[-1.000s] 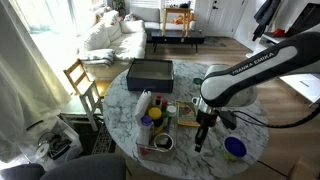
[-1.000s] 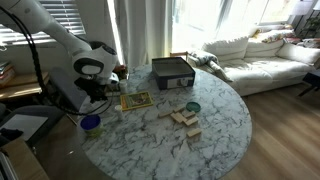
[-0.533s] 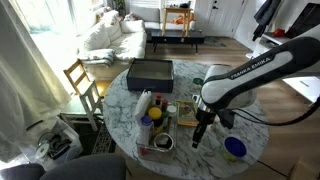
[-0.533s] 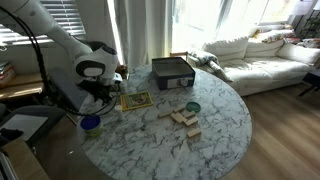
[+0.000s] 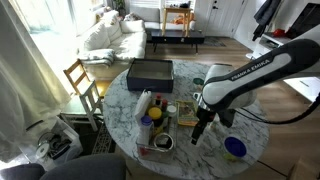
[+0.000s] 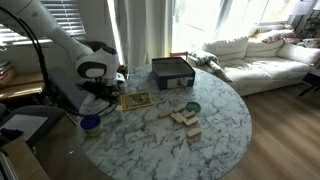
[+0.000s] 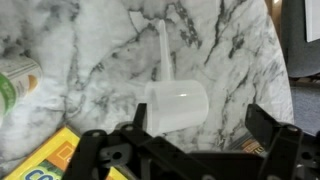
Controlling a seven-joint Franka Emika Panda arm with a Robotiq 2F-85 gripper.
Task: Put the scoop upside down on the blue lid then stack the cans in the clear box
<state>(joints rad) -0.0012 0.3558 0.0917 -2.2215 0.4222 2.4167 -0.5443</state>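
The round marble table (image 6: 225,125) carries all the work items. The arm (image 5: 245,75) reaches over its right side in an exterior view. The dark box (image 5: 150,72) stands at the far edge and has no part in the task. The clear box holds bottles and cans.

The blue lid (image 5: 234,148) lies at the near right edge of the table, just right of the gripper (image 5: 199,138). In the wrist view, the scoop (image 7: 177,103) is a translucent white cup with a thin handle pointing away. It rests on bare marble, not on the lid. A green-labelled can (image 7: 14,82) lies well to its left, and a yellow packet (image 7: 45,150) lies at the near left.

Step in hand, as judged: the first one, moving the scoop to the blue lid. The cans are not yet stacked. The next move calls for lowering the jaws around the cup, closing, lifting, turning the scoop mouth-down and carrying it right to the lid.

Hand state: the jaws stand wide apart. The fingers (image 7: 268,130) flank the scoop without touching it, and the gripper holds nothing.
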